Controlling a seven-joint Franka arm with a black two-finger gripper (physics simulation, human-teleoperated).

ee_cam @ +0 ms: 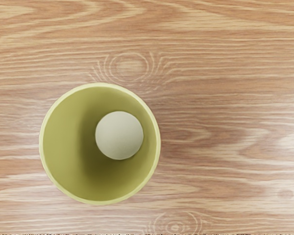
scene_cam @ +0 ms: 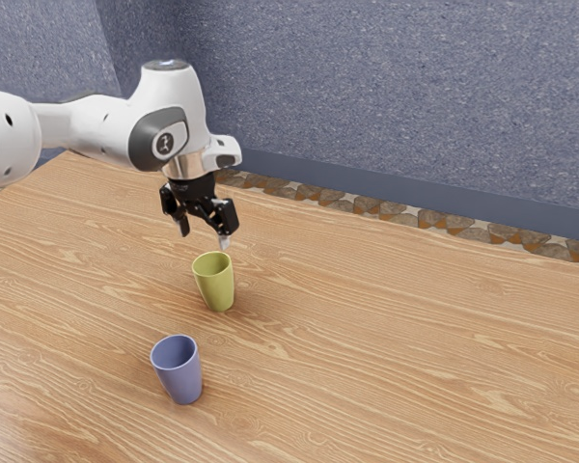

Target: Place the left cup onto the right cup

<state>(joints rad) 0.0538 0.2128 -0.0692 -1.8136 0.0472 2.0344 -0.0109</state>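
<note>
An olive-green cup (scene_cam: 213,280) stands upright on the wooden table (scene_cam: 415,318). A blue-grey cup (scene_cam: 177,368) stands upright nearer the front edge, apart from the green one. My gripper (scene_cam: 205,235) hangs just above the green cup's rim, open, with nothing between its fingers. From the wrist view I look straight down into the green cup (ee_cam: 68,147) and see its pale round bottom; the cup lies directly beneath my hand.
A grey wall (scene_cam: 415,87) with a strip of brown stones (scene_cam: 444,220) along its foot closes the far side of the table. Bare wood stretches toward the exterior view's right.
</note>
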